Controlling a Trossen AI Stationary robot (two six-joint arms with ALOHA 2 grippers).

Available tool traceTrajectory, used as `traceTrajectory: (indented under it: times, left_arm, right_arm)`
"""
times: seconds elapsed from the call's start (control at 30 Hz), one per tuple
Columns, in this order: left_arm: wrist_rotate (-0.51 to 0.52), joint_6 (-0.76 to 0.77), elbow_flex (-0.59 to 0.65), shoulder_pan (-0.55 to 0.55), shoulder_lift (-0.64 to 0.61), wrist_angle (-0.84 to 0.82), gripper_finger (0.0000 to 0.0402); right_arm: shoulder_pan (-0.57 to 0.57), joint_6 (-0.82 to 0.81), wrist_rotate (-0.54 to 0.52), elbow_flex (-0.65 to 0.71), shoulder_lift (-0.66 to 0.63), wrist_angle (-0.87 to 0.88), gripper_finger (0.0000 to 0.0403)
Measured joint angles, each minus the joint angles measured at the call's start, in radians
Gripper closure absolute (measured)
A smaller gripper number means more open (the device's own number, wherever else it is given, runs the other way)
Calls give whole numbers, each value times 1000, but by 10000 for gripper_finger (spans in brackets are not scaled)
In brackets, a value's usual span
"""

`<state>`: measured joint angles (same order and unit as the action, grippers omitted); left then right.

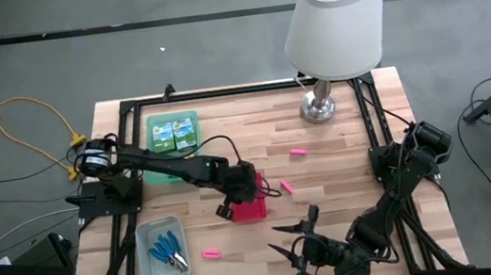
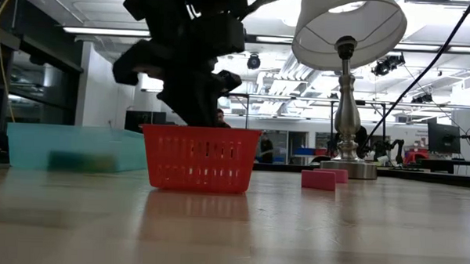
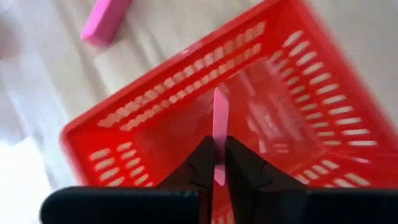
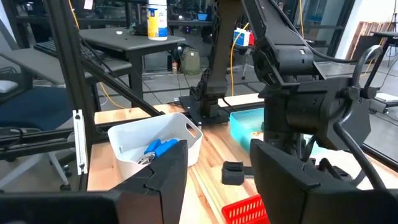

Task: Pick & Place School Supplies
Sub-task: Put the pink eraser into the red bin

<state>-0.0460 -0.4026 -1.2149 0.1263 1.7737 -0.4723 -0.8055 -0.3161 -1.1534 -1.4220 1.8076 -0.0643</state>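
Pink eraser [image 3: 219, 134] upright, pinched over basket; three others [image 1: 298, 151] on table.

Past our right hand [image 4: 214, 180], its two fingers spread apart, we see a white bin [image 4: 155, 146] holding blue-handled tools [image 4: 160, 148] on the desk [image 4: 205, 155], the other arm [image 4: 298, 93] above a red basket [image 4: 245, 211].

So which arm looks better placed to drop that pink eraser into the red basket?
The left. Its gripper is already pinching the pink eraser directly over the red basket. The right gripper sits open near the table's front edge, away from the basket and holding nothing.
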Motion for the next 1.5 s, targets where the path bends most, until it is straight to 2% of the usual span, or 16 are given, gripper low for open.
traceTrajectory:
  times: [0.47,0.63,0.87,1.0,1.23,1.37,1.5]
  left_arm:
    - [22,42,0,14,0,-21,330]
    - [31,38,0,28,0,-20,328]
    - [128,35,-1,54,-18,-24,328]
    - [130,42,-1,74,-57,-24,328]
    - [127,141,-2,117,-144,-51,328]
    - [127,197,-2,146,-179,-87,328]
    - [127,246,-2,178,-196,-100,328]
  right_arm:
    - [0,0,1,0,0,-5,237]
    - [0,0,3,0,0,-6,237]
    - [0,0,3,0,0,-6,237]
    - [0,0,1,0,0,-5,237]
    - [0,0,-16,0,0,3,237]
    - [0,-56,-27,0,0,68,237]
    - [12,-189,-25,0,0,223,237]
